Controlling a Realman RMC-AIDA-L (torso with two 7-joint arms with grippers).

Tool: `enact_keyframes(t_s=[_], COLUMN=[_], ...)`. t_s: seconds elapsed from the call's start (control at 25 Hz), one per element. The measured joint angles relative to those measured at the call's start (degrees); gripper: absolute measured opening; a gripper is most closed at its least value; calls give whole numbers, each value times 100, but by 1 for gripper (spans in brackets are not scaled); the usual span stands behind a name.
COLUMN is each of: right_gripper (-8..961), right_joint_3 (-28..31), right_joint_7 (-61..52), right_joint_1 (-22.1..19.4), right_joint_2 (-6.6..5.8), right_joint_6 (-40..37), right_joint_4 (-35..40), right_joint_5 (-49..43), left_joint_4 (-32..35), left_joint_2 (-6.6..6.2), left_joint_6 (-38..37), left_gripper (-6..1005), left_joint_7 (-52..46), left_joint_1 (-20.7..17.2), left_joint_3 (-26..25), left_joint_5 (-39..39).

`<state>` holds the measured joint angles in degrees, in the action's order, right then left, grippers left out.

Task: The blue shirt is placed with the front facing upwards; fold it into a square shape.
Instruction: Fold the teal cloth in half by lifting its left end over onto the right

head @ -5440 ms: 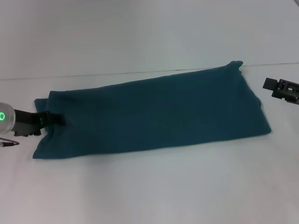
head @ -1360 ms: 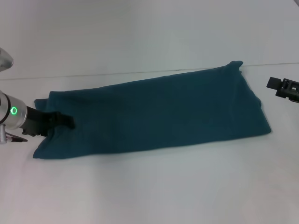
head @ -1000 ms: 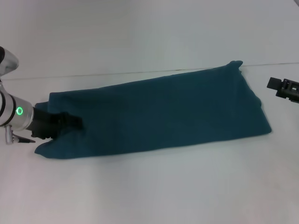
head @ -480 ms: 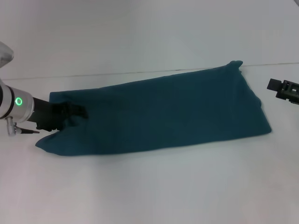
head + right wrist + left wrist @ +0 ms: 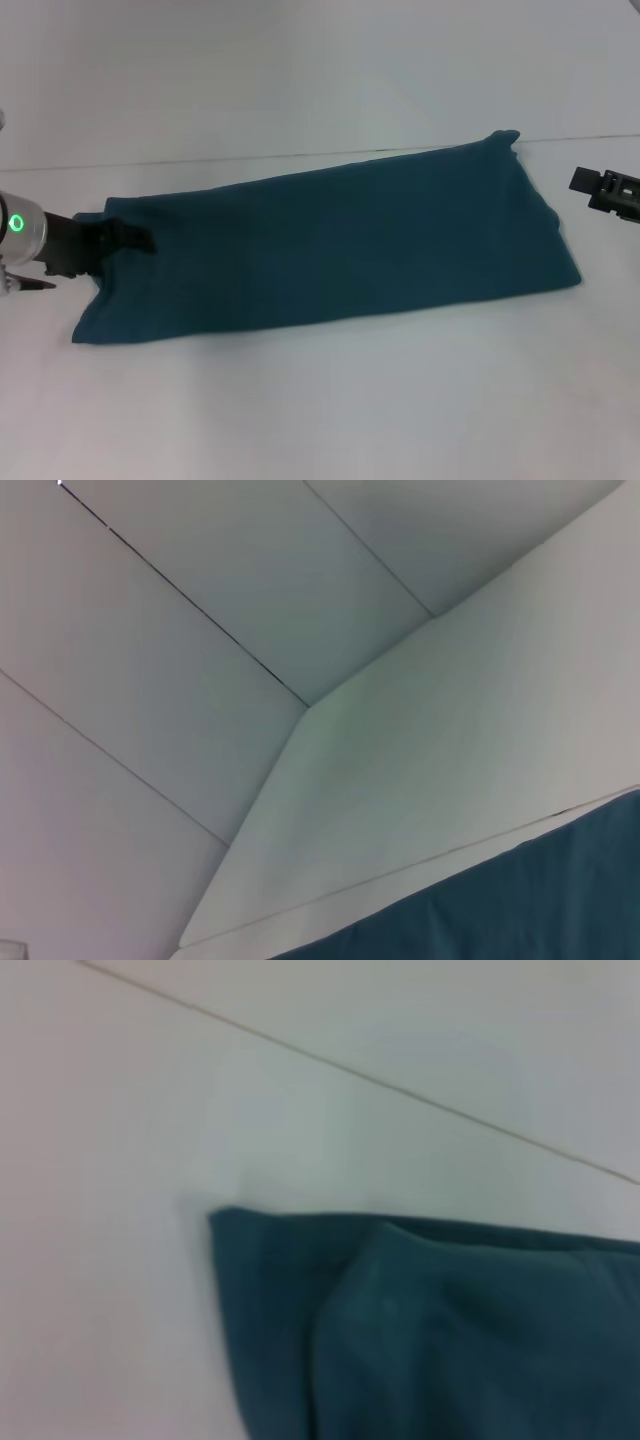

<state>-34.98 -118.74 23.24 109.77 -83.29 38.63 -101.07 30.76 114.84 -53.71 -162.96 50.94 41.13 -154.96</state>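
Across frame centre, blue shirt [image 5: 330,240] lies on white desk [image 5: 320,400] as long folded band. Left gripper [image 5: 125,238] at band's left end, jaws' state unclear. Next: likely fold end over toward middle. Right gripper [image 5: 600,190] parked far right, jaws unreadable. Open desk all round.

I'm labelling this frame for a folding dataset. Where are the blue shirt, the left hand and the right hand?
blue shirt [image 5: 340,245]: head view, middle of the folded cloth.
left hand [image 5: 128,238]: head view, fingertips at the shirt's left end.
right hand [image 5: 606,191]: head view, dark body beside the shirt's right end.
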Motion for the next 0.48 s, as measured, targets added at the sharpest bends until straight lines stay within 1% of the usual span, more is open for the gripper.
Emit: enact_keyframes(t_s=[0.08, 0.2, 0.4, 0.48], right_gripper=[915, 915, 915, 915], right_joint_3=[0, 0, 0, 0], right_joint_7=[0, -2, -6, -7], right_joint_1=[-10, -17, -3, 0], right_joint_2=[0, 0, 0, 0], right_joint_6=[9, 16, 16, 16], right_joint_4=[-4, -7, -7, -7], right_joint_5=[0, 0, 0, -3], left_joint_4=[95, 117, 105, 67], left_joint_2=[52, 79, 141, 146], left_joint_6=[135, 292, 580, 670], left_gripper=[859, 860, 860, 859], left_joint_7=[21, 21, 19, 6], left_joint_1=[-69, -112, -168, -185], left_joint_3=[120, 238, 261, 263], left_joint_5=[-35, -56, -127, -144])
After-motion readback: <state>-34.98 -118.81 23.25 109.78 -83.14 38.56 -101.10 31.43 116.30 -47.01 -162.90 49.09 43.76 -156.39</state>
